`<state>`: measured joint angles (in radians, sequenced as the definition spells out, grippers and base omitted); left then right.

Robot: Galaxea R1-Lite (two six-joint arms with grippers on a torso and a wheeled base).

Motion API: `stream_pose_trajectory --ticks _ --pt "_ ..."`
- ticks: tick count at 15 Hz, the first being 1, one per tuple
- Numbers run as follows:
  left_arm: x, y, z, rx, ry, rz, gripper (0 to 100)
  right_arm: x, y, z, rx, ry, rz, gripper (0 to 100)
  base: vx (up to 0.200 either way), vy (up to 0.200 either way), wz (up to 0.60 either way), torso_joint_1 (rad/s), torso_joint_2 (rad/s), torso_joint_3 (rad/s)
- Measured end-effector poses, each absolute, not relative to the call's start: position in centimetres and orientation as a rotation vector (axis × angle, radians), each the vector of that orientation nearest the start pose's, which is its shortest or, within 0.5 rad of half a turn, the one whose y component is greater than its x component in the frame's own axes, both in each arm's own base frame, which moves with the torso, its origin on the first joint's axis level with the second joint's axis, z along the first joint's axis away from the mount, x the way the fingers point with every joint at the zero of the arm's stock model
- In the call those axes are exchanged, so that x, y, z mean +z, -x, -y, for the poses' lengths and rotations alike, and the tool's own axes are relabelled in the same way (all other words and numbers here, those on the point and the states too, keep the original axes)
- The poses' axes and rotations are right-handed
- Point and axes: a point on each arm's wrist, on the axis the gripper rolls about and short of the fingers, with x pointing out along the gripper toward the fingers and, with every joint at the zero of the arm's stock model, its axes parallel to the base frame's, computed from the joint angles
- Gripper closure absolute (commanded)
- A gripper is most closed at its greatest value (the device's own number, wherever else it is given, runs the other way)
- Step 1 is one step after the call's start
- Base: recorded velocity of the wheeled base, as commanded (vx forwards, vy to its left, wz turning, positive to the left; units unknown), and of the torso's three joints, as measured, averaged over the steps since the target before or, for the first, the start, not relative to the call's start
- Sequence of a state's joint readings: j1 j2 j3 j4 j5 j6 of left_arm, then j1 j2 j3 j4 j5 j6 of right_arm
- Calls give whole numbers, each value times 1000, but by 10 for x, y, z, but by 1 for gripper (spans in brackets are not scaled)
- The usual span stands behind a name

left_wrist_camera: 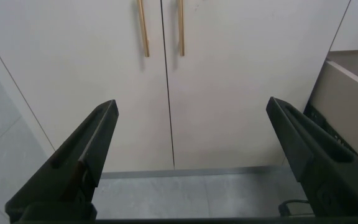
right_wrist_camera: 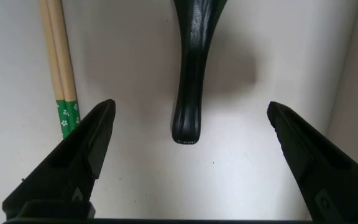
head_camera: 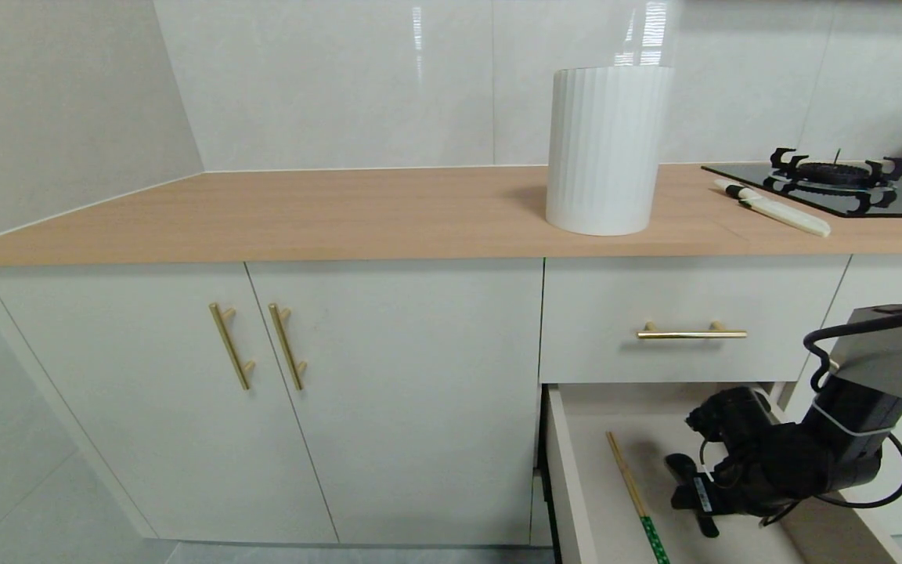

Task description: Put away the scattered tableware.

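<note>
Two chopsticks [head_camera: 636,495], pale wood with green patterned ends, lie side by side on the floor of the open drawer [head_camera: 568,462], close to its left wall. A black utensil [right_wrist_camera: 191,74] rests on the same drawer floor beside them and apart from them. Its handle and wider bowl end can be seen, so it is a spoon.

The right gripper [right_wrist_camera: 188,112] is inside the drawer, above the black handle. Its jaws are spread wide, one on either side of the handle, and touch nothing.

The left gripper [left_wrist_camera: 191,109] hangs low in front of the white cabinet doors [left_wrist_camera: 229,81], near the floor. Its jaws are likewise spread and empty.

On the wooden countertop [head_camera: 341,211] above, a tall white ribbed container [head_camera: 606,149] stands upright near the front edge. To its right a pale knife [head_camera: 772,207] lies flat, just beside the black gas hob [head_camera: 835,184]. The upper drawer front is closed.
</note>
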<state>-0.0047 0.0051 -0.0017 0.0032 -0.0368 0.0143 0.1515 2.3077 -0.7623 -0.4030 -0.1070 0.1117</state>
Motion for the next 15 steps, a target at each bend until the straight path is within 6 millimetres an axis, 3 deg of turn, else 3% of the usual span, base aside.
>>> stream_pose_trajectory --ticks 5,8,15 --pt "76 23 1 -42 -14 -6 0 -13 -314 -45 -36 9 -1061 0 0 0 0 0 0 0" --pt "76 23 1 -42 -14 -6 0 22 -303 -40 -35 -9 -986 0 0 0 0 0 0 0" --pt "76 23 1 -42 -16 -7 0 97 -254 -35 10 -22 -1045 0 0 0 0 0 0 0"
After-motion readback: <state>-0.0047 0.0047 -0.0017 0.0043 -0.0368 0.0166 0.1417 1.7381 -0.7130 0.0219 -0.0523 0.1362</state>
